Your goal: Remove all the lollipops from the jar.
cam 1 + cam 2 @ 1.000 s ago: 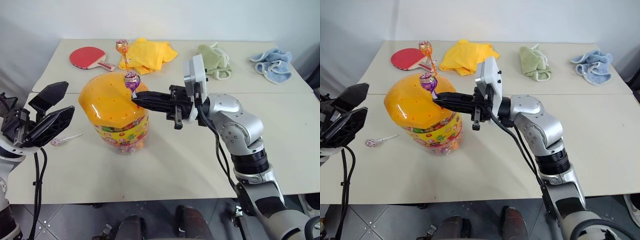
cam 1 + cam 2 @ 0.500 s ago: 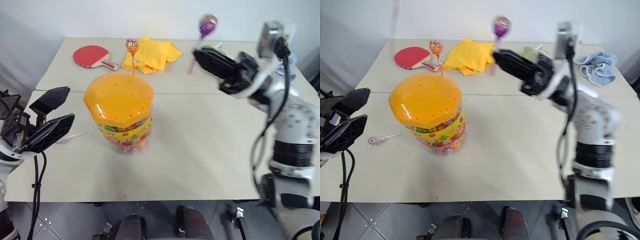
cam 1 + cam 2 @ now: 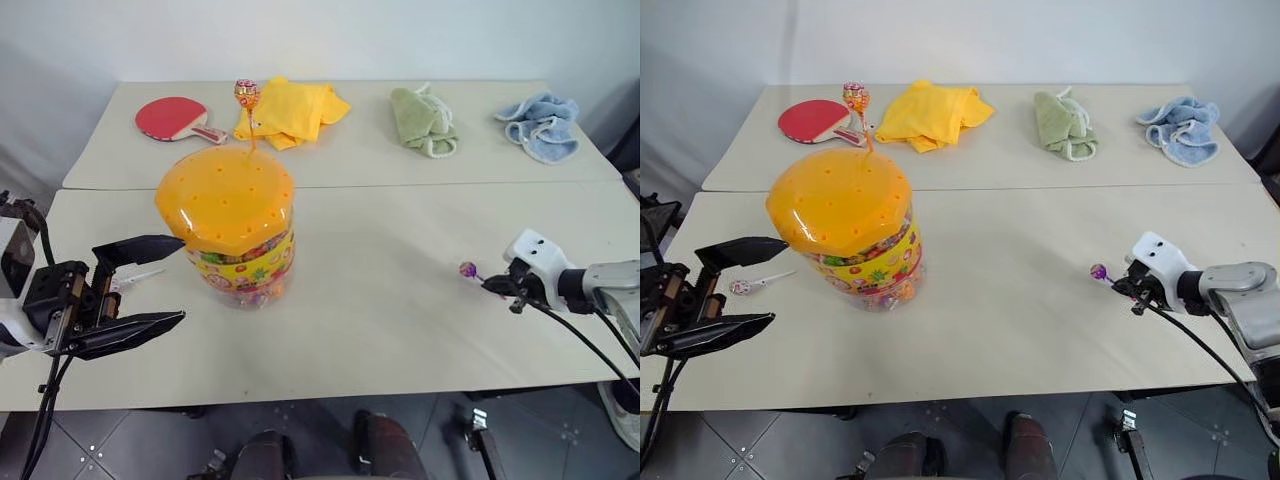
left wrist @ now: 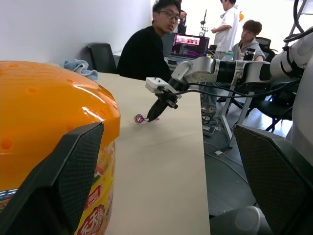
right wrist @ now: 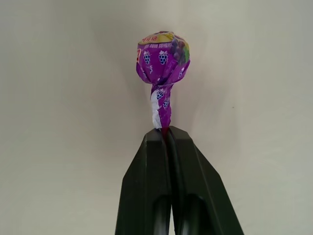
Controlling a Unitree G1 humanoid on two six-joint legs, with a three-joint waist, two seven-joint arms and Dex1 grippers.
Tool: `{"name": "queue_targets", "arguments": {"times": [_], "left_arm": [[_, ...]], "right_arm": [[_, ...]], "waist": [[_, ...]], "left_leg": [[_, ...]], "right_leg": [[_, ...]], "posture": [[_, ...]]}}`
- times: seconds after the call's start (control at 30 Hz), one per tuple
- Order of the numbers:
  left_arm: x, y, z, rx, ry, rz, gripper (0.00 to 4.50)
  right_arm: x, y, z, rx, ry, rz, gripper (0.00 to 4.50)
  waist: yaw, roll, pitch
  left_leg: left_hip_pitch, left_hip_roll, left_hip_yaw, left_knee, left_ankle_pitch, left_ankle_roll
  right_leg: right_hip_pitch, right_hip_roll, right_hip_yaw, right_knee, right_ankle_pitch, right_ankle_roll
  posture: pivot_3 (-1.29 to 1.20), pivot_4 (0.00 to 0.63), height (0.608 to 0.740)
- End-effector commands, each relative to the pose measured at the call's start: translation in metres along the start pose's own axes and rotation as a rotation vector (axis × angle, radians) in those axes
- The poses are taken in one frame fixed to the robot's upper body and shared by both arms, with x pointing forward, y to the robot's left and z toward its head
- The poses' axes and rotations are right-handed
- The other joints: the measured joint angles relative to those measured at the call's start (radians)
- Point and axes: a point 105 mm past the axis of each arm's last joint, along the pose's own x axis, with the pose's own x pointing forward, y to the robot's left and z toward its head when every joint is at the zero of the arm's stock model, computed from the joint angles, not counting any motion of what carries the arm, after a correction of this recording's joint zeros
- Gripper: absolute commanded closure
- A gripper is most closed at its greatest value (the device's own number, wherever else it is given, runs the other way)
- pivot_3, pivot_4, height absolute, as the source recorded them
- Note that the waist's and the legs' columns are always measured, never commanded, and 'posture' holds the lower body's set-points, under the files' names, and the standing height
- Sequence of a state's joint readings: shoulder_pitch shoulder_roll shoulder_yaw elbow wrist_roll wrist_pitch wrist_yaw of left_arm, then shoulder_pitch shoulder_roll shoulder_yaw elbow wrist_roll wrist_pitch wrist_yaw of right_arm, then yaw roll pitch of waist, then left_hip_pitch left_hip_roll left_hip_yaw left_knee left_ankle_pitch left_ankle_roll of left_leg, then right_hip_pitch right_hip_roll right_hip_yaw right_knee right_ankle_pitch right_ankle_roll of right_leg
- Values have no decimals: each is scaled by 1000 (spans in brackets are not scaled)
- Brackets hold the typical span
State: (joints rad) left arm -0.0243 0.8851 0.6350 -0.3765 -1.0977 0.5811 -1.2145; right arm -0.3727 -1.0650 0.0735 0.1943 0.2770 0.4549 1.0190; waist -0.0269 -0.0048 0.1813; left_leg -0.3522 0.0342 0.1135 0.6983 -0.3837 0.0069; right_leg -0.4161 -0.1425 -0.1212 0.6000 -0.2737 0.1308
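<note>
Purple lollipop (image 5: 163,56) in right hand (image 5: 167,134) (pinched)

left gripper (image 3: 150,280) held well above the table at the near left, fingers spread wide and pointing toward the right, nothing between them. right gripper (image 3: 487,285) stretched low over the near right, pointing left, its fingers (image 5: 156,186) pressed together on the stick of the purple lollipop (image 5: 162,56).
</note>
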Motion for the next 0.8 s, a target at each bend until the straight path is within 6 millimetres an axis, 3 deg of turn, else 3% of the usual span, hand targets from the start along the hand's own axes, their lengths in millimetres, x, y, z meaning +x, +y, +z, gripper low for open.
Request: {"name": "queue_targets", "arguments": {"times": [0.03, 0.17, 0.23, 0.27, 0.3, 0.37, 0.47, 0.57, 0.67, 0.8], "left_arm": [[-1, 3, 5, 27, -24, 10, 0], [-3, 8, 5, 10, -67, 47, 0], [-6, 12, 6, 8, -100, 83, 0], [-9, 18, 10, 19, -142, 142, 0], [-13, 25, 16, 57, -190, 205, 0], [-18, 34, 24, 94, -259, 286, 0], [-30, 45, 36, 124, -386, 430, 0], [-38, 51, 38, 135, -424, 519, 0], [-45, 50, 28, 89, -423, 547, 0], [-41, 49, 22, 68, -399, 531, 0]], "right_arm": [[-1, 11, -5, 24, -17, 76, 3449], [-14, 7, 27, -13, -200, 69, 2159], [-26, 10, 59, -57, -373, 114, 1454], [-40, 21, 93, -79, -567, 215, 1156], [-50, 26, 116, -111, -677, 255, 1156], [-62, 34, 142, -153, -798, 310, 1156], [-60, 53, 194, -170, -940, 411, 1156], [-58, 70, 231, -139, -1033, 496, 1156], [-16, 95, 289, -87, -978, 515, 1156], [7, 106, 324, -45, -961, 464, 1156]], "waist": [[2, 0, 0], [2, 0, 0], [1, 1, 1], [-1, 2, 2], [-3, 4, 2], [-2, 6, 3], [0, 4, 3], [-1, 4, 2], [-8, 4, 2], [-7, 3, 2]], "left_leg": [[0, 0, -1, 0, 0, 0], [-1, 0, -3, -1, 0, 0], [-1, 0, -2, 0, 0, 0], [-1, 0, -2, 0, 0, 0], [-1, 0, -2, 0, 0, 0], [0, 1, -3, 1, 0, 0], [0, 1, -6, 2, 0, -1], [0, 2, -12, 1, -1, -1], [-1, 0, -12, 2, -1, -1], [-3, 0, -8, 1, -1, -1]], "right_leg": [[0, 0, -1, 0, 0, 0], [0, 0, -3, 0, 0, 0], [0, 0, -2, 0, 0, 0], [0, 0, -2, 0, 0, 0], [0, 0, -1, 0, 0, 0], [0, 1, 1, 1, 0, 0], [0, 1, -1, 5, 0, 0], [-1, 1, -2, 7, 1, 0], [-3, -1, -4, 11, 1, 0], [-10, -1, -2, 19, 0, -1]], "posture": [[0, 150, 740], [0, 150, 740], [0, 150, 740], [0, 150, 740], [0, 150, 740], [0, 150, 740], [0, 150, 740], [0, 150, 740], [0, 150, 740], [0, 150, 740]]}}
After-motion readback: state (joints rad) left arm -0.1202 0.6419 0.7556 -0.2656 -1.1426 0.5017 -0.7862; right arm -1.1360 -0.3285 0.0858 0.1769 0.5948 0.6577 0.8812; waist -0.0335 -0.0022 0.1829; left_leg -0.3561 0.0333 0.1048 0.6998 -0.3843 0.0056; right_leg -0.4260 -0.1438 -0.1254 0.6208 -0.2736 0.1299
